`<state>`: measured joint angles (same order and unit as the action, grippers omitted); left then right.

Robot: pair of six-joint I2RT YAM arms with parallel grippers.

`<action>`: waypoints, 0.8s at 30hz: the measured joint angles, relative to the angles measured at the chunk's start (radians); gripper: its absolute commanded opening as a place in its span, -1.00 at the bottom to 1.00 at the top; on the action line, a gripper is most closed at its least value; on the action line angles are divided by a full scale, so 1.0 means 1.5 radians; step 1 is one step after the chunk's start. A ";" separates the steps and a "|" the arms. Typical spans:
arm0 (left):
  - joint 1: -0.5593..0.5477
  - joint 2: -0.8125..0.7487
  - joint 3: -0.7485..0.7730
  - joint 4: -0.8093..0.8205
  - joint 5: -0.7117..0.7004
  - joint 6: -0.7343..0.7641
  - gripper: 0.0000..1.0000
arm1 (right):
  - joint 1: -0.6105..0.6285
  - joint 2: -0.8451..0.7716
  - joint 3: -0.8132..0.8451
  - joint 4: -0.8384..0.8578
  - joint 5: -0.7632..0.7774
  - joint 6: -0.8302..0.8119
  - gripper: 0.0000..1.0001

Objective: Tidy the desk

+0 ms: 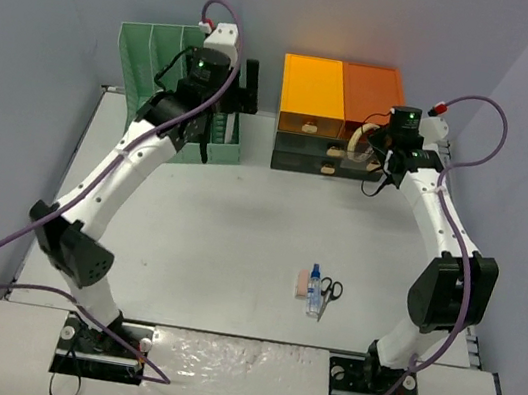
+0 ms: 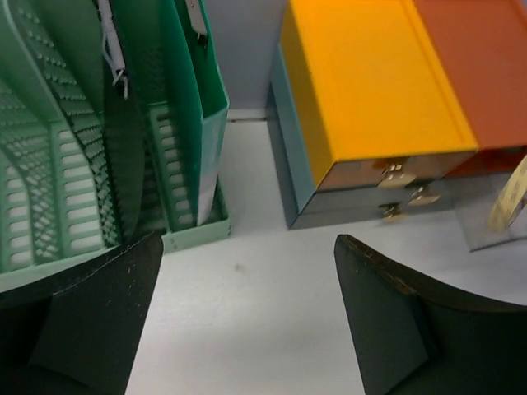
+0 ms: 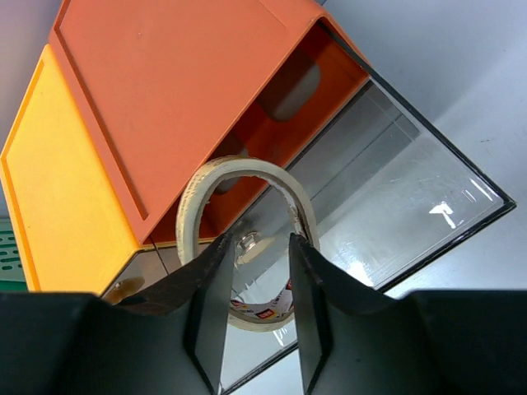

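**Right arm at the open drawer: tape roll going in**

The right gripper (image 3: 259,240) is hovering at the front of the orange drawer cabinet (image 3: 189,90), over its pulled-out clear drawer (image 3: 387,197). Its jaws are standing narrowly parted. The tape roll (image 3: 239,164) is lying just beyond them. Its ring is wider than the gap, so it is judged not to be pinched, though pad contact cannot be ruled out.

Judged step: depositing the roll. To do it well, the jaws should be spreading further before lifting, and drawing straight back so that neither finger is hooking the ring. The roll is standing tilted rather than flat. It should be settling below the cabinet's upper edge, or the drawer is likely to jam on closing.

The left gripper (image 2: 247,243) is hanging with its jaws spread wide and nothing between them. The green file rack (image 2: 99,164) is just ahead to its left, and the arm is well apart from the right arm's path.

The worktop (image 1: 239,224) is lying beneath both pairs of jaws. An eraser (image 1: 303,283), a small bottle (image 1: 313,297) and scissors (image 1: 331,290) are lying together on it, well behind the right jaws, not yet put away. Nothing is obstructing the retreat except the drawer's own front edge.
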<state>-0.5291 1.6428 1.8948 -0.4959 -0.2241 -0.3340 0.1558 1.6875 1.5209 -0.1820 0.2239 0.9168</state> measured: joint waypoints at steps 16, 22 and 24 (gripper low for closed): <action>0.050 0.481 0.469 0.074 0.334 -0.213 0.65 | -0.018 -0.053 -0.018 -0.027 -0.020 -0.035 -0.21; 0.050 0.506 0.468 0.086 0.377 -0.219 0.65 | -0.022 -0.126 -0.050 -0.037 -0.023 -0.060 -0.19; 0.050 0.506 0.464 0.093 0.388 -0.218 0.65 | -0.022 -0.154 -0.064 -0.042 -0.022 -0.071 -0.17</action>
<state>-0.4541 2.4016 2.5905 -0.3567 0.3584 -0.6617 0.1230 1.4564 1.4255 -0.2457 0.1908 0.8108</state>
